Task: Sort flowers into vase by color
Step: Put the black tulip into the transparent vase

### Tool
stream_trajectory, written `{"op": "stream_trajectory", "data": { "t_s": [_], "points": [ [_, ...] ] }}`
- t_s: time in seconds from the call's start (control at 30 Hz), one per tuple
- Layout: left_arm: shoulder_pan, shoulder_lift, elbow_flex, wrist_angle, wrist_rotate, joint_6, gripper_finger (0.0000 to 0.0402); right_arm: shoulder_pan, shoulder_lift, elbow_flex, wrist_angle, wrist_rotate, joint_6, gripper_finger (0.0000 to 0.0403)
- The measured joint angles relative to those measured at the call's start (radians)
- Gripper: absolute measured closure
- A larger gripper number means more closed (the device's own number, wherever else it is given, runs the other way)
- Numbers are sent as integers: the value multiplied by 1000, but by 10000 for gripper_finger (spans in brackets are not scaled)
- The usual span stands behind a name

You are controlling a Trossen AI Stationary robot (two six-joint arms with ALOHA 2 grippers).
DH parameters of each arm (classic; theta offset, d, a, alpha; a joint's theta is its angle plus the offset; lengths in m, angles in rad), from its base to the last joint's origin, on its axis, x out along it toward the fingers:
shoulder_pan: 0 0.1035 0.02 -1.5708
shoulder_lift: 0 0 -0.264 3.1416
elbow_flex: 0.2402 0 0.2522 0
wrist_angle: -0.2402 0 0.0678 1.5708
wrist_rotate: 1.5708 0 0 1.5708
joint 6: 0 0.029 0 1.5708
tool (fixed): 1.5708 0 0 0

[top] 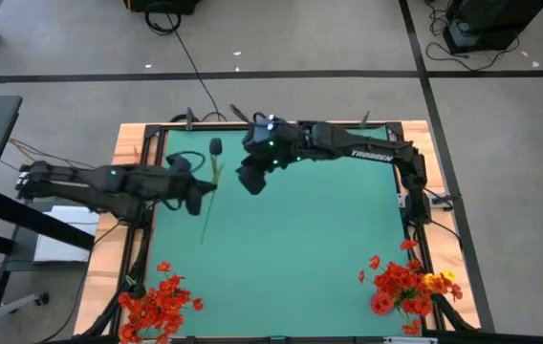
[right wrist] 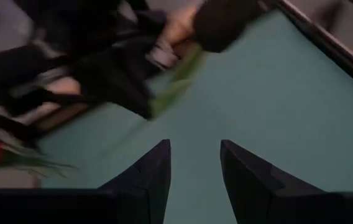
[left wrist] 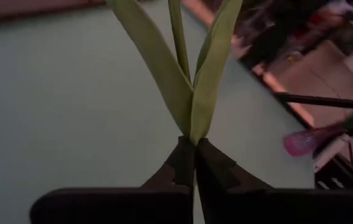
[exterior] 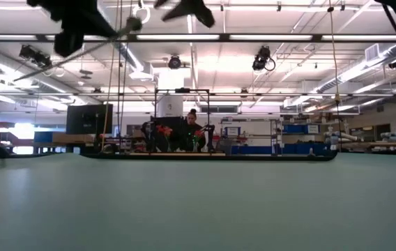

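Observation:
One flower with a dark head (top: 215, 146) and a long thin green stem (top: 204, 225) is in the hold of my left gripper (top: 201, 198), which reaches in from the table's left and is shut on it. In the left wrist view two long green leaves (left wrist: 164, 68) fan out just past the fingers. My right gripper (top: 252, 180) hangs open over the far middle of the table, just right of the flower; its fingers (right wrist: 155, 171) have nothing between them. Red flowers (top: 157, 301) stand bunched at the near left corner. More red ones with a few yellow (top: 407, 287) stand at the near right. My left gripper pinches the stem between its two fingers at the spot where the leaves branch off (left wrist: 192, 138), about midway along the flower. The fingers come from the table's left and lie across the stem. The flower is lifted clear, its head toward the far edge and its stem end toward the near edge.
The green mat (top: 319, 239) lies bare between the two bunches. A wooden border (top: 104, 239) and a dark frame run round the table. Cables hang at the far edge. People and shelves show in the room beyond the table (exterior: 191, 132).

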Motion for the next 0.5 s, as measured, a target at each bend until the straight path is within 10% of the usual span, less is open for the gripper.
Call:
{"op": "stream_trajectory", "data": {
  "t_s": [0.5],
  "points": [
    [6,-26,69,256,164,478,393,31,0,0,359,-146,9,254]
  ]
}}
